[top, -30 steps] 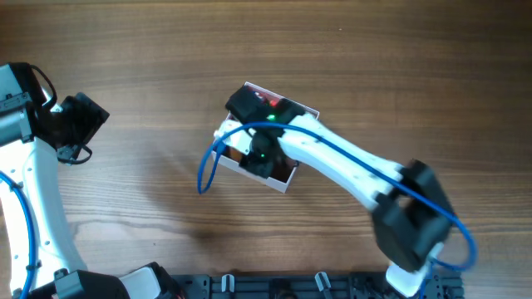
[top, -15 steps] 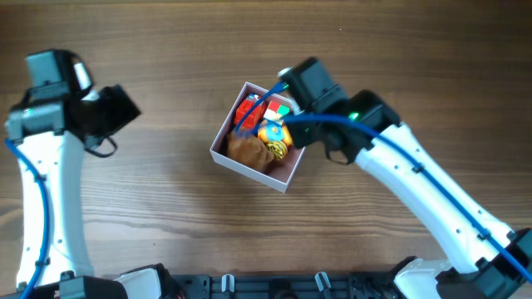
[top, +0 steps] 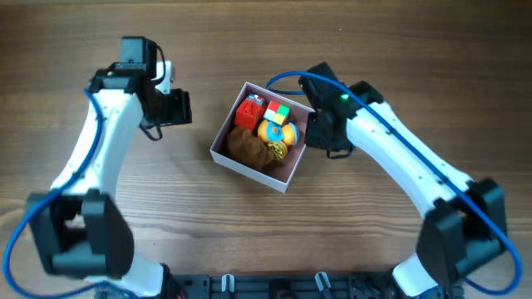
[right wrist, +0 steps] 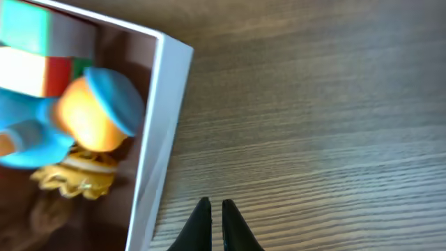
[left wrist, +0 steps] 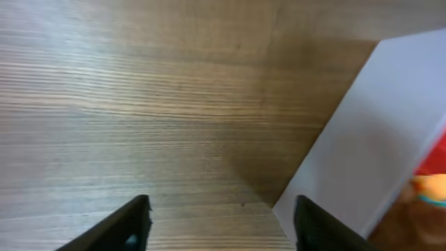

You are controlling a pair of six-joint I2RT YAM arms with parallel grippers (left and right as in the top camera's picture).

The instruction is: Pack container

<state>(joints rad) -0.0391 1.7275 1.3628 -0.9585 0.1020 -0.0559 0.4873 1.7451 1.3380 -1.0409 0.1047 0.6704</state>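
Note:
The container (top: 248, 172), a square white box with a pink inside, sits mid-table. It holds a red toy (top: 248, 110), a coloured cube (top: 278, 112), an orange and blue toy (top: 277, 131), a yellow toy (top: 278, 150) and a brown plush (top: 245, 145). My left gripper (top: 184, 108) is open and empty, just left of the box. Its wrist view shows the box's white wall (left wrist: 376, 160) beside the right finger (left wrist: 322, 226). My right gripper (top: 320, 133) is shut and empty, just off the box's right side. Its wrist view shows the rim (right wrist: 164, 132) and the orange and blue toy (right wrist: 97, 115).
Bare wooden table (top: 399, 66) surrounds the box on all sides. A black rail (top: 291, 286) runs along the front edge. The blue cable of the right arm (top: 287, 79) loops above the box's far corner.
My left arm swung right, close to the box's left side. My right arm drew back from over the box to its right side, uncovering the toys inside.

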